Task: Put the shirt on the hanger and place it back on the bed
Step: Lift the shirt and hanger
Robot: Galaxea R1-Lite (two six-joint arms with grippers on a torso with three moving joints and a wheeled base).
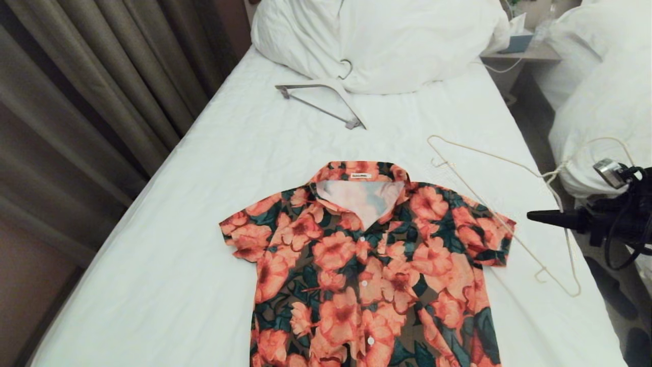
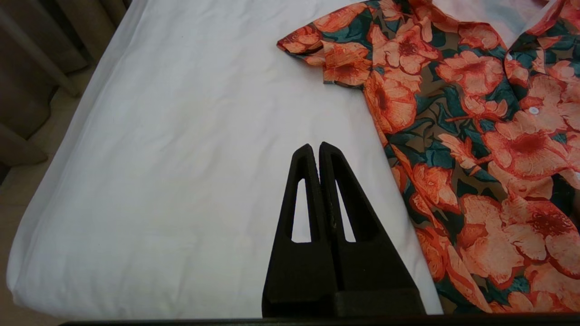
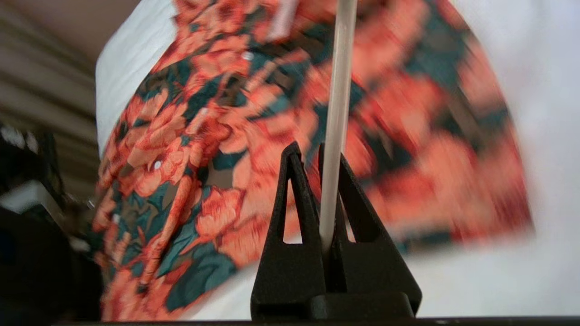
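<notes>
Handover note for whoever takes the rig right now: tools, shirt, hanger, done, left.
Right tool: shut on the thin cream hanger, gripping its wire at the bed's right edge.
Left tool: shut, empty, hovering over bare sheet beside the shirt's sleeve.
Floral shirt: flat on the bed, buttoned front up, collar toward the pillows.
Hanger partly overlaps the shirt's shoulder and sleeve.
Done: hanger gripped.
Left: get hanger into the shirt, set both back on the bed.

Bare sheet (image 1: 168,244) left of shirt (image 1: 367,265)
</notes>
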